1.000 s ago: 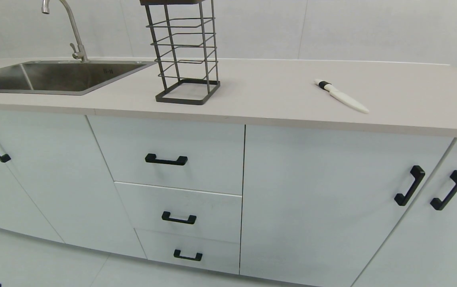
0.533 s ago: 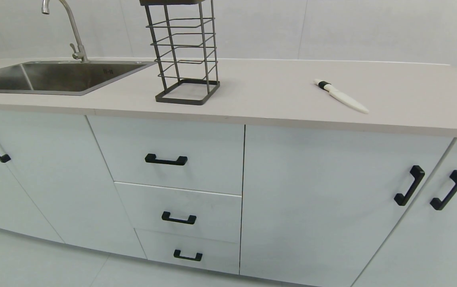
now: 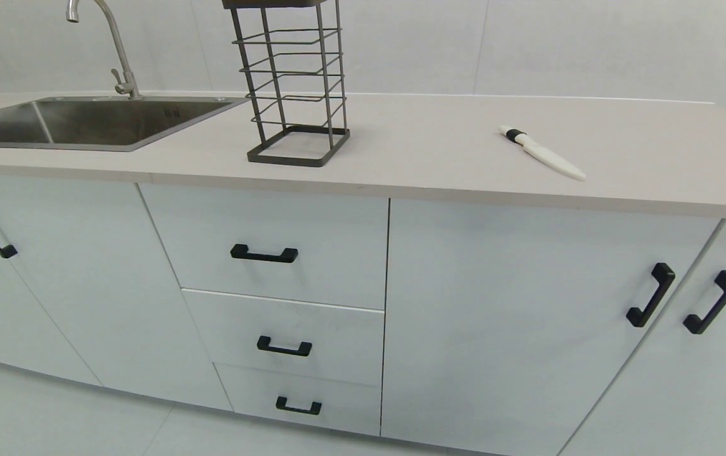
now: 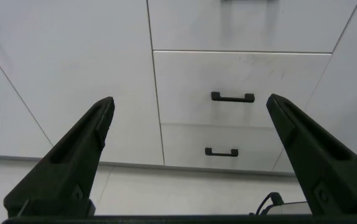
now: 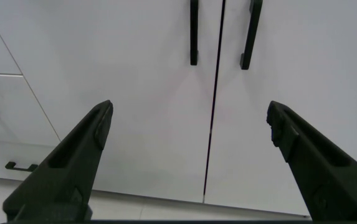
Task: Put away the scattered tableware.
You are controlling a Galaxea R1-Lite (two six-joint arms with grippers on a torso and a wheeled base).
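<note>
The left pincer (image 4: 190,102) and the right pincer (image 5: 189,106) are both wide open and empty, facing drawers (image 4: 240,81) and cabinet doors (image 5: 134,93), with the knife (image 3: 541,152) on the tabletop (image 3: 439,145) above them.

I can't read any text, number or sign from here. The only print I pick out is a small dark mark (image 3: 173,114) on the inner wall of the sink (image 3: 84,123), at the end nearest the wire rack (image 3: 293,82), and it is too small for me to make out.
</note>
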